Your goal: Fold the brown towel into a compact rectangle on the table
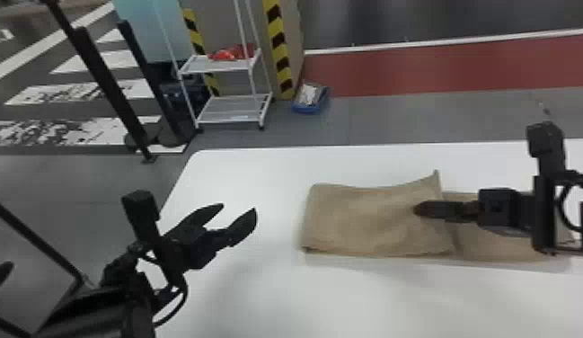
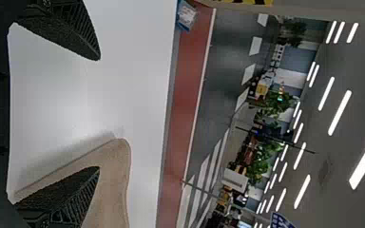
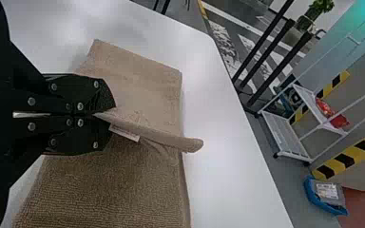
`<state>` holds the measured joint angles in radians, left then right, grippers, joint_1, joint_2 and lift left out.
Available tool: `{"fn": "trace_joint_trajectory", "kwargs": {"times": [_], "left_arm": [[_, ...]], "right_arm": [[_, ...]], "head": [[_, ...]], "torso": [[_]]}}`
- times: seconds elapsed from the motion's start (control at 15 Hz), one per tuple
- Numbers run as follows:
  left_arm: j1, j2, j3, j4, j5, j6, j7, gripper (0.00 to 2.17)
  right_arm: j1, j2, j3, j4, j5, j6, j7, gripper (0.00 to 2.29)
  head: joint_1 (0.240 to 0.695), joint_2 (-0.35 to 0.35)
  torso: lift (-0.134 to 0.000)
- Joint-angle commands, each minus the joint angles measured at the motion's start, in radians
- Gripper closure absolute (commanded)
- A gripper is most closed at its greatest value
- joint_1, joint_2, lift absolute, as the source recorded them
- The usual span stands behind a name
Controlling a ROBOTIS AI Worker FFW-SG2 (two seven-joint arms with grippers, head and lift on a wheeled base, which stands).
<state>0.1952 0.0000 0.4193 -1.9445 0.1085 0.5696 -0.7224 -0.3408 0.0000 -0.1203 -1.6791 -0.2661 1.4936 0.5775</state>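
Towel [image 1: 366, 220] on white surface [image 1: 267, 305], right of the left gripper [image 1: 239, 207], folded part way, with 1 edge raised. Right gripper [image 1: 417, 209]: jaws pinching that edge, small white label [image 3: 125, 133] beside them; its arm hangs over the towel's right part, blocking the head view there. Left gripper: jaws spread, nothing between. Beyond the surface: white rack [image 1: 214, 67] with red item [image 1: 225, 55], blue bin [image 1: 309, 109] on floor, black posts [image 1: 101, 76], yellow-black striping [image 1: 276, 36].

Brown towel [image 1: 371, 220], nubbly, part-folded into a long strip, upper layer's edge raised, lying flat elsewhere on white table [image 1: 267, 296]
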Motion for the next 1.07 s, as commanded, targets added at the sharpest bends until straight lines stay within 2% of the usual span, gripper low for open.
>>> {"fn": "trace_joint_trajectory", "kwargs": {"times": [0.0, 0.07, 0.13, 0.2, 0.27, 0.4, 0.53, 0.6, 0.73, 0.8, 0.87, 0.93, 1.0], "left_arm": [[0.017, -0.003, -0.040, 0.013, 0.020, -0.061, 0.012, 0.06], [0.024, -0.003, -0.042, 0.013, 0.030, -0.073, 0.020, 0.06], [0.040, -0.003, -0.050, 0.013, 0.045, -0.122, 0.032, 0.06], [0.047, -0.003, -0.059, 0.024, 0.053, -0.174, 0.041, 0.06], [0.047, -0.003, -0.063, 0.038, 0.062, -0.196, 0.054, 0.06], [0.050, -0.003, -0.060, 0.038, 0.068, -0.205, 0.058, 0.06], [0.061, -0.003, -0.062, 0.039, 0.080, -0.211, 0.052, 0.06], [0.064, -0.003, -0.066, 0.042, 0.079, -0.211, 0.047, 0.06], [0.076, -0.003, -0.076, 0.039, 0.080, -0.217, 0.047, 0.06], [0.086, -0.003, -0.076, 0.038, 0.083, -0.230, 0.047, 0.06], [0.101, -0.003, -0.074, 0.038, 0.100, -0.257, 0.047, 0.07], [0.105, -0.003, -0.073, 0.039, 0.102, -0.270, 0.047, 0.07], [0.105, -0.003, -0.068, 0.042, 0.102, -0.276, 0.047, 0.07]], "right_arm": [[-0.003, 0.001, -0.001, 0.002, 0.001, -0.003, 0.002, 1.95], [-0.015, 0.001, -0.024, -0.010, -0.030, 0.015, 0.002, 1.95], [-0.004, -0.015, -0.015, -0.010, -0.024, 0.015, -0.002, 1.95], [0.009, -0.051, 0.002, -0.010, 0.002, 0.012, -0.002, 1.95], [0.014, -0.052, -0.009, -0.010, 0.001, 0.006, 0.005, 1.95], [-0.004, -0.063, -0.081, -0.047, -0.051, 0.077, 0.010, 1.95], [0.013, -0.109, -0.076, -0.037, -0.038, 0.058, 0.010, 1.95], [0.008, -0.107, -0.070, 0.004, 0.001, 0.027, 0.021, 1.95], [-0.033, -0.104, -0.122, 0.010, -0.013, 0.052, 0.045, 1.95], [-0.044, -0.109, -0.114, 0.012, -0.013, 0.055, 0.048, 1.95], [-0.041, -0.129, -0.079, 0.039, 0.013, 0.043, 0.055, 1.95], [-0.041, -0.129, -0.088, 0.042, 0.034, 0.043, 0.070, 1.95], [-0.056, -0.130, -0.127, 0.044, 0.021, 0.061, 0.071, 1.95]], "head": [[0.695, 0.239], [0.695, 0.230], [0.695, 0.221], [0.695, 0.212], [0.695, 0.207], [0.695, 0.189], [0.695, 0.173], [0.695, 0.154], [0.695, 0.133], [0.695, 0.126], [0.695, 0.110], [0.695, 0.106], [0.695, 0.104]], "torso": [[-0.124], [-0.124], [-0.124], [-0.124], [-0.124], [-0.124], [-0.124], [-0.124], [-0.124], [-0.124], [-0.124], [-0.124], [-0.124]]}}
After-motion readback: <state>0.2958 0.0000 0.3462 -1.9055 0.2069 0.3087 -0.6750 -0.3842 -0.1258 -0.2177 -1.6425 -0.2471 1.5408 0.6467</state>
